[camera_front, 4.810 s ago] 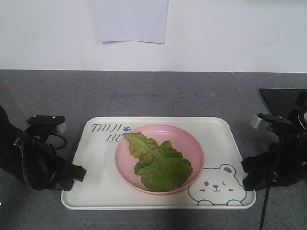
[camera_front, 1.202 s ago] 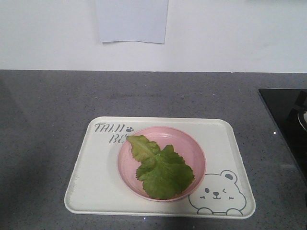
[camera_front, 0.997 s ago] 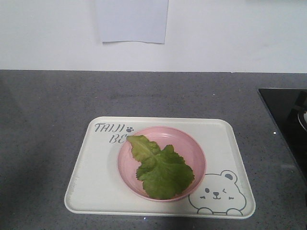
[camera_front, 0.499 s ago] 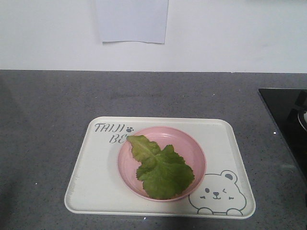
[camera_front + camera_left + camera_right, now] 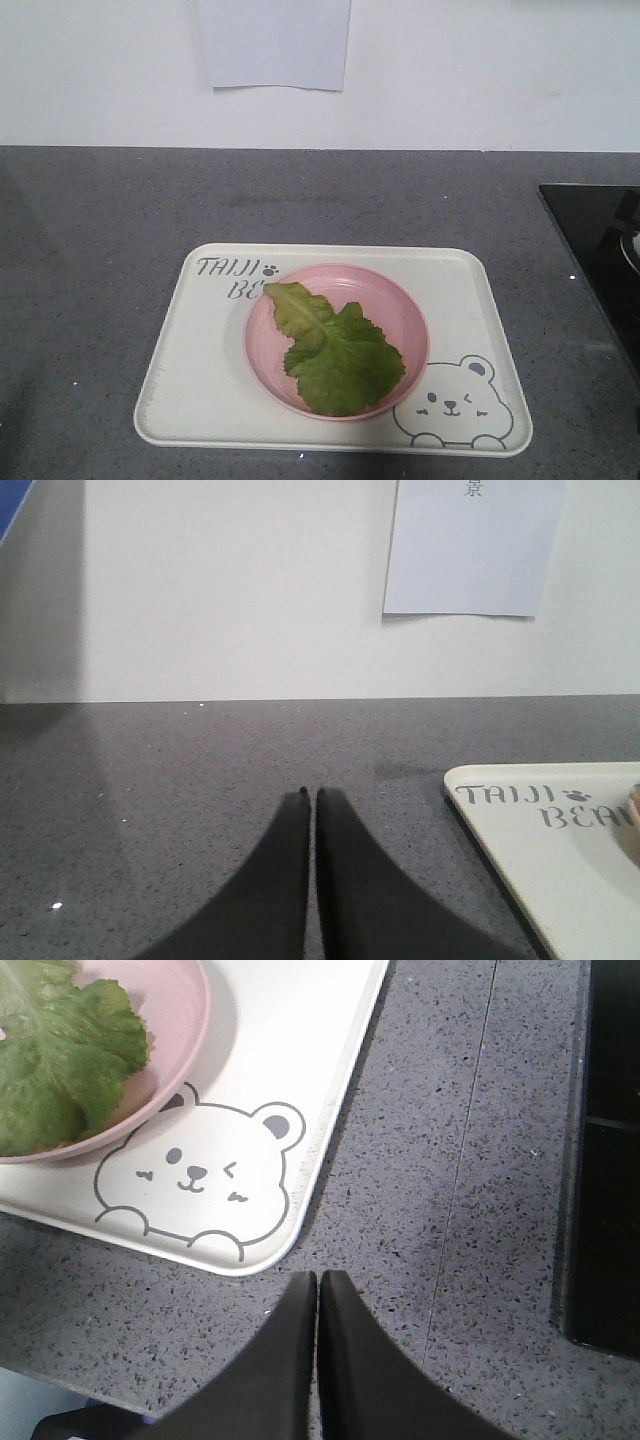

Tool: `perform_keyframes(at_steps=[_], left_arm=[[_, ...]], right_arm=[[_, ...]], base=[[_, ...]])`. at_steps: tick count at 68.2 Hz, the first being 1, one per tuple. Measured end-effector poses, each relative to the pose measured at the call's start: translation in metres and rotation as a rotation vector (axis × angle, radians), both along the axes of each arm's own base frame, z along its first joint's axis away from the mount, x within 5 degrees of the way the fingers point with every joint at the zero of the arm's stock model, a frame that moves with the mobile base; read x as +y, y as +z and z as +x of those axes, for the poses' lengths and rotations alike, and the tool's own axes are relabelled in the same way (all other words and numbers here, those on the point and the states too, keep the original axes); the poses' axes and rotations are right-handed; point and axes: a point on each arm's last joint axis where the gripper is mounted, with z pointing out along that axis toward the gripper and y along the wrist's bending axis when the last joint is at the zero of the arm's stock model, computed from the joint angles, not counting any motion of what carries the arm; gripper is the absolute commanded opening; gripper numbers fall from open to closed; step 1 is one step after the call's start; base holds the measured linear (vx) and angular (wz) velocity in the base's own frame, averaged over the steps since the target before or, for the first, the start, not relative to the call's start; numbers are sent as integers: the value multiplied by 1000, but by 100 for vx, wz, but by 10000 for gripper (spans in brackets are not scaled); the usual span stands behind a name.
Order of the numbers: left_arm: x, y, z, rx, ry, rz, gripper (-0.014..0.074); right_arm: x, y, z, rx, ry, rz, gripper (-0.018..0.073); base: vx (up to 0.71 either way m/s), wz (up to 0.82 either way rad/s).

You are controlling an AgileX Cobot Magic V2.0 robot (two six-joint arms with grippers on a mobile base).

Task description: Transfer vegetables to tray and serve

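Both pincers closed and empty, lettuce on the pink plate in the tray.

My left pincer (image 5: 311, 796) and right pincer (image 5: 317, 1278) were pressed shut over bare worktop (image 5: 100, 250), holding nothing. The lettuce (image 5: 335, 350) lay in the pink plate (image 5: 405, 310), on the tray (image 5: 200, 380). I judged the leaf light, limp, easily torn: best pinched by its pale midrib. The tray looked stiff; I'd grip its short rims.

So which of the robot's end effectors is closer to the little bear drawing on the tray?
The right end effector. It sits just off the tray corner where the bear drawing is. The left end effector is beside the opposite, lettered end.
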Motion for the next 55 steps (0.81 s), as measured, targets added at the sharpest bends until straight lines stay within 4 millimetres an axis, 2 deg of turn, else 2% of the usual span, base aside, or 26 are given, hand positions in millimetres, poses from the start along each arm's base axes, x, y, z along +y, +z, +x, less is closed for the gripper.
perform_keyframes(at_steps=[29,55], left_arm=[[0,0,0,2,-1,-57,-8],[0,0,0,0,0,-25,-8]], right_arm=[[0,0,0,0,0,1,-8],[0,0,0,0,0,1,-8]], base=[[0,0],[0,0]])
